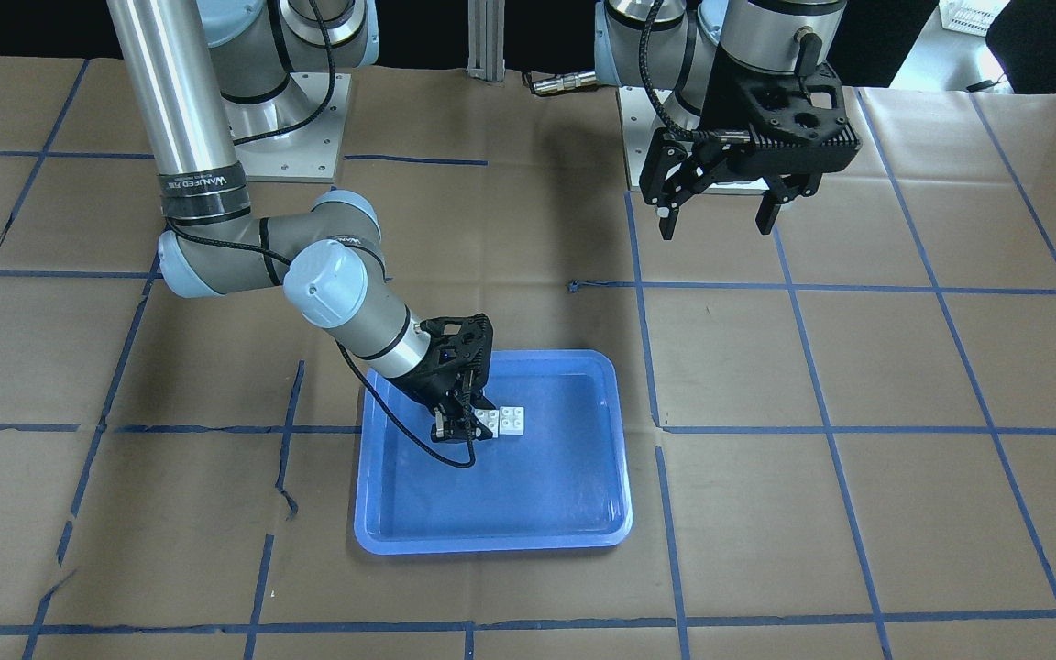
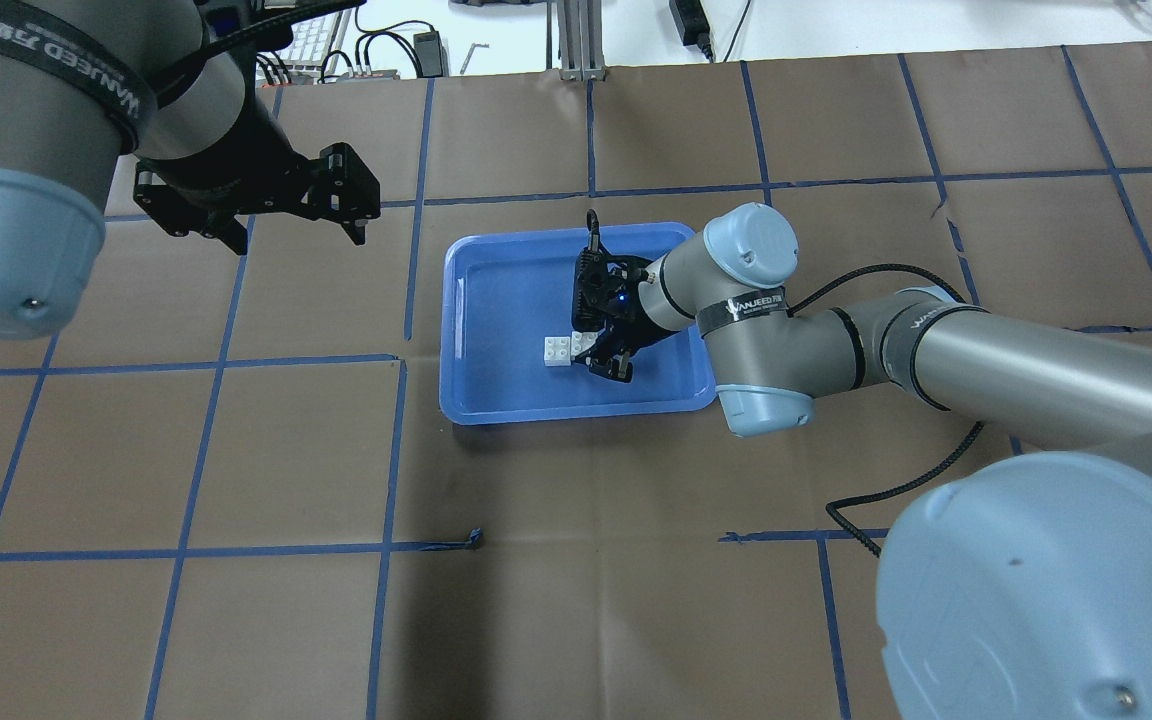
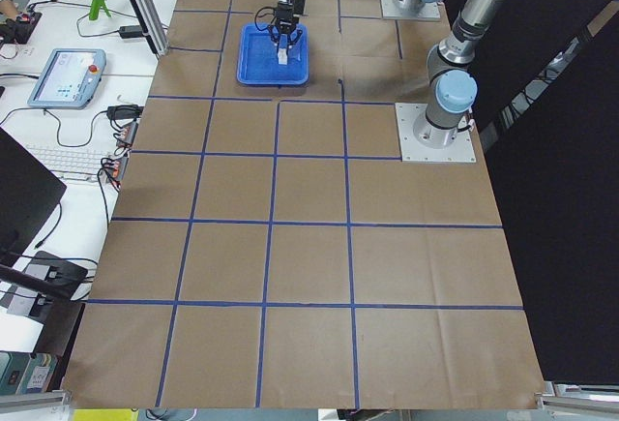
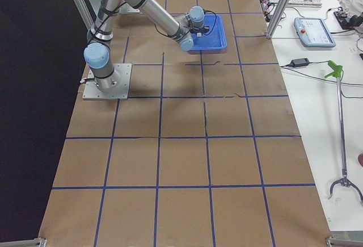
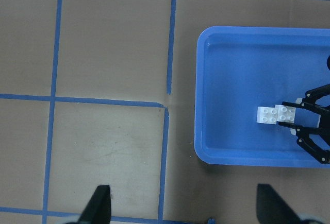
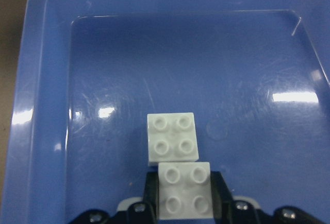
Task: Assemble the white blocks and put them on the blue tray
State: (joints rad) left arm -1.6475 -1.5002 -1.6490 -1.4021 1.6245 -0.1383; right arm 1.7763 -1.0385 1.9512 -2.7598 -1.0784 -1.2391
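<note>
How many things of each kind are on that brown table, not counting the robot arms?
white blocks: 2
blue tray: 1
Total: 3

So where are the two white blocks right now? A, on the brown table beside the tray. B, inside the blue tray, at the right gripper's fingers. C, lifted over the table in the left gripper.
B: the white blocks sit inside the blue tray, the nearer one between the fingers of the right gripper, while the left gripper hangs open and empty away from the tray.
</note>
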